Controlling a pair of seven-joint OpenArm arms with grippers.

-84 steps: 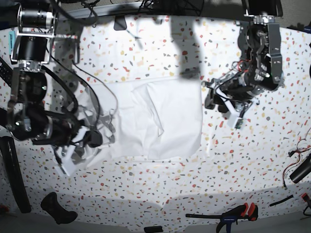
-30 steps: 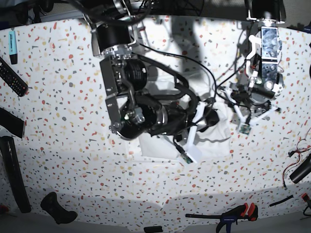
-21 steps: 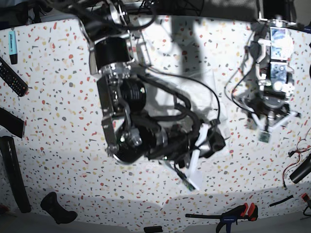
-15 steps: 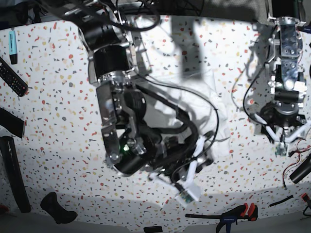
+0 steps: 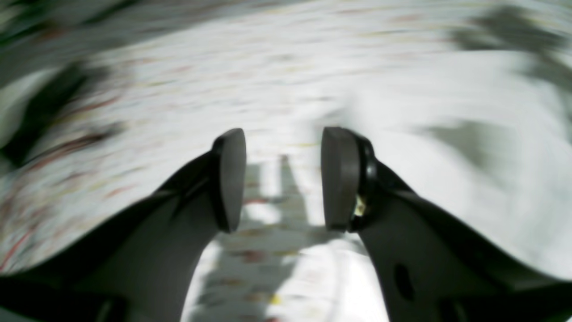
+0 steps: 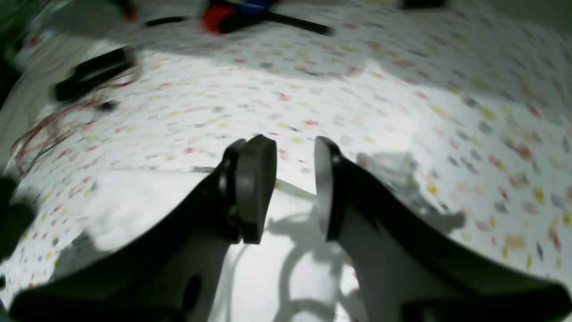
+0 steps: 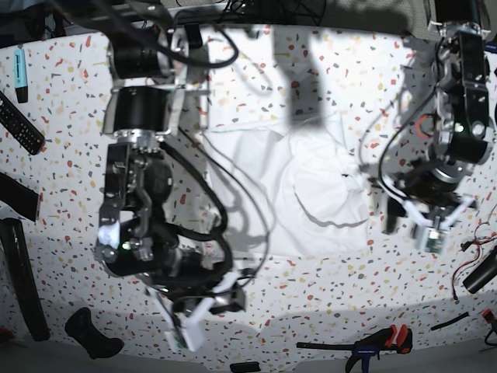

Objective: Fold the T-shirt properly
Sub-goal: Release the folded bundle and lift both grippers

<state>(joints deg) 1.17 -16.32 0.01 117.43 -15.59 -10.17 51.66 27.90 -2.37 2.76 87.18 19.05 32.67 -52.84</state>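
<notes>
White T-shirt (image 7: 287, 190) lies rumpled on the speckled table (image 7: 70, 194) between my hands. My left hand (image 5: 282, 179) hovers released just beside it; my right hand (image 6: 292, 188), also empty and parted, hangs over its edge.

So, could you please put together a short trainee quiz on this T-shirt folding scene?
1. True or false: the jaws of the left gripper are clamped on the plain white thin-cloth T-shirt.
2. In the base view, where is the black bar clamp with the red and blue handle? A: near the bottom edge. B: on the T-shirt. C: at the top left.
3. What do the jaws of the right gripper hold?

Key: 1 false, they stand apart with nothing between them. 2 A. 3 nothing, they are apart and empty above the cloth.
</notes>
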